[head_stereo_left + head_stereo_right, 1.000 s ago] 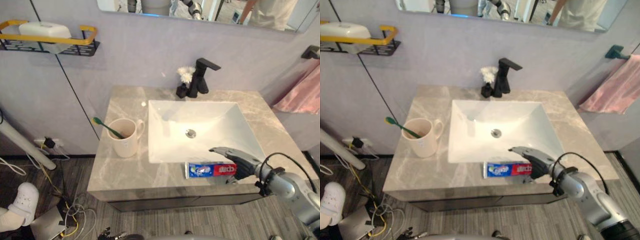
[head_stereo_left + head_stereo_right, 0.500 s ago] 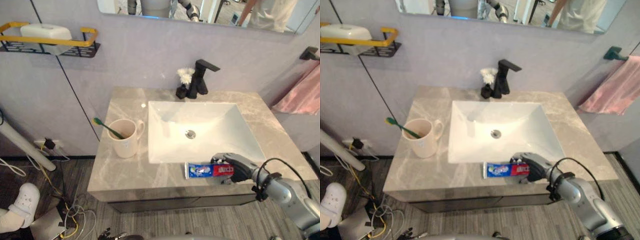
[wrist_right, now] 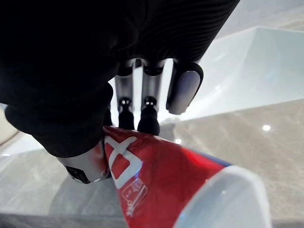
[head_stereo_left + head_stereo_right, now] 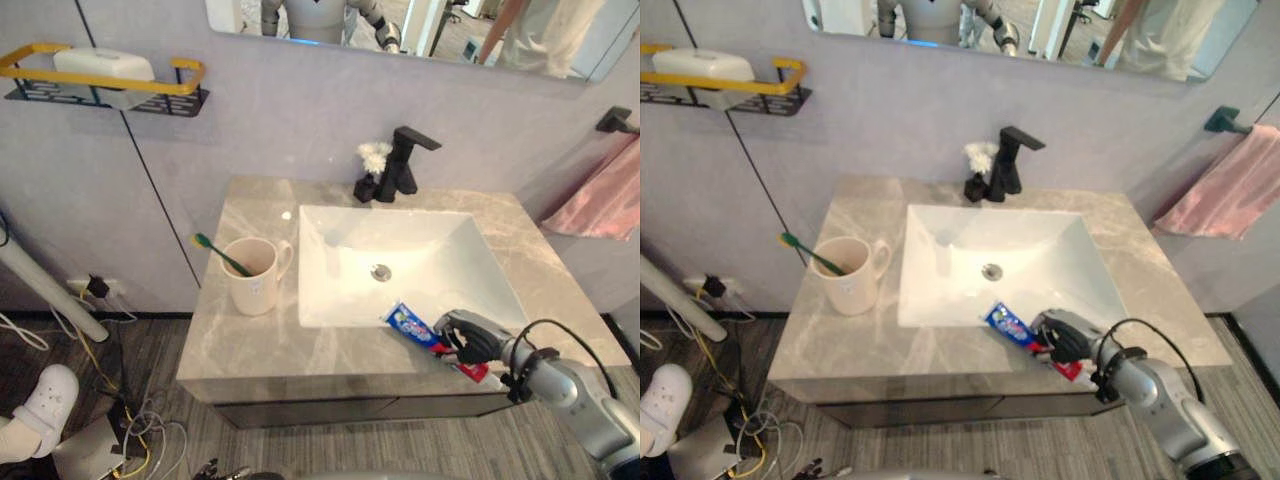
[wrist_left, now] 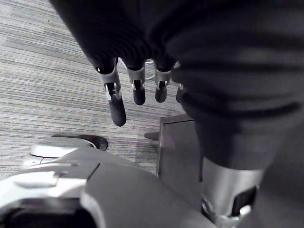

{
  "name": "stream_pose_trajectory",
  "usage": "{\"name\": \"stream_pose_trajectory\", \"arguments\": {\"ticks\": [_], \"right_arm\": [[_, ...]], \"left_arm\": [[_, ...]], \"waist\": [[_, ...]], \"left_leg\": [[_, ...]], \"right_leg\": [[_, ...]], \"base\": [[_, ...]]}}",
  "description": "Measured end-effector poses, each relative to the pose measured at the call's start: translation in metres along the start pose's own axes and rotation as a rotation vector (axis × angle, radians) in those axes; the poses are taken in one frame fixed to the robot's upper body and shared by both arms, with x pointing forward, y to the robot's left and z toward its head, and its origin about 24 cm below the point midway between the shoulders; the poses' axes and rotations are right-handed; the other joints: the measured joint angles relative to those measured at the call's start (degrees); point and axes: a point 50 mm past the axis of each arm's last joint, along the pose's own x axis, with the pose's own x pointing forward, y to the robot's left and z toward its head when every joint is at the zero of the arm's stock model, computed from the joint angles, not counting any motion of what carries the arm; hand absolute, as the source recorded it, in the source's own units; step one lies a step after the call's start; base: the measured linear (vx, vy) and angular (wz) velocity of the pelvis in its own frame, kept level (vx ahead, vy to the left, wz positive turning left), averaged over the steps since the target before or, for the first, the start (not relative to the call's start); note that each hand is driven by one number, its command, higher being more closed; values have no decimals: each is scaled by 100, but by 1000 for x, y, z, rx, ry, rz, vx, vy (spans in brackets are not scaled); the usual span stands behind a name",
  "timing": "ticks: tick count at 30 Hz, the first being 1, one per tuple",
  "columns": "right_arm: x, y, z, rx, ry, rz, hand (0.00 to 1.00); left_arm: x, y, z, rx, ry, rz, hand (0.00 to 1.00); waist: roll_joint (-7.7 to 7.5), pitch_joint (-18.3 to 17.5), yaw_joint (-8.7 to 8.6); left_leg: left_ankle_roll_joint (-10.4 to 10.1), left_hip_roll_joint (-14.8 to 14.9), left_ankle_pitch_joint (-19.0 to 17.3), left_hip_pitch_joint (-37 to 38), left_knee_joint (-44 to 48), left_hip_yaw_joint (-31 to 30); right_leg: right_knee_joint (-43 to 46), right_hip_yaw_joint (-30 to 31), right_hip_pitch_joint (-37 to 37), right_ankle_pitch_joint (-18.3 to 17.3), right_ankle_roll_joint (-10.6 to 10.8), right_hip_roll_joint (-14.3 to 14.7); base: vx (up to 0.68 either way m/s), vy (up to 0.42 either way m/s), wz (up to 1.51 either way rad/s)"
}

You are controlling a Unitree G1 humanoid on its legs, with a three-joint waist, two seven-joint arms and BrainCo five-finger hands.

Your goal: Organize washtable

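A red, white and blue toothpaste tube (image 4: 411, 324) lies slanted at the counter's front edge, its blue end raised over the rim of the white sink (image 4: 345, 315). My right hand (image 4: 470, 340) has its fingers curled round the tube's red end. In the right wrist view the fingers (image 3: 149, 111) and thumb press on the red tube (image 3: 156, 178). A cream mug (image 4: 251, 277) with a green toothbrush (image 4: 214, 252) in it stands on the counter to the left of the sink. My left hand (image 5: 114, 102) hangs over the floor with straight fingers.
A black faucet (image 4: 402, 162) with a white fluffy thing (image 4: 374, 154) beside it stands behind the sink. On the wall at the left is a yellow-railed shelf (image 4: 100, 82) holding a white box. A pink towel (image 4: 598, 195) hangs at the right.
My right hand has curled shut round the toothpaste tube. The tube has turned from lying along the front edge to slanting, blue end up toward the sink. The camera shifted slightly.
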Motion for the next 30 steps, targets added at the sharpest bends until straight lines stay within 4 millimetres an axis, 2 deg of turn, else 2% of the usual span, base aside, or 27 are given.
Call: {"name": "stream_pose_trajectory", "arguments": {"ticks": [12, 18, 23, 28, 30], "right_arm": [[2, 1, 2, 28, -6, -29, 100], [6, -1, 5, 82, -9, -137, 100], [7, -13, 4, 128, -3, -289, 100], [9, -14, 8, 171, -13, -368, 100], [12, -12, 10, 198, -19, -387, 100]], "left_arm": [[0, 0, 0, -1, 1, 2, 0], [0, 1, 0, -11, -1, 10, 0], [-1, 4, -2, -65, 0, 39, 0], [-2, 19, -2, -148, -9, 122, 0], [-4, 35, 2, -198, -37, 188, 0]], "waist": [[0, 0, -6], [48, 29, -7], [128, 73, -11], [222, 76, -10], [288, 95, -5]], "left_leg": [[-12, 6, 41, 0, -72, -2], [-13, 5, 43, -7, -73, -14], [-13, 0, 50, -40, -73, -72], [-13, -4, 59, -92, -71, -140], [-17, -4, 68, -111, -72, -168]], "right_leg": [[-75, 0, -3, 23, -16, 26], [-79, -9, -2, 23, -16, 28], [-90, -33, -3, 23, -16, 29], [-107, -105, -7, 22, -15, 28], [-117, -180, -5, 22, -15, 27]], "base": [[0, 0, 0], [0, 0, 0], [0, 0, 5], [-2, -3, 7], [-13, -11, 9]]}}
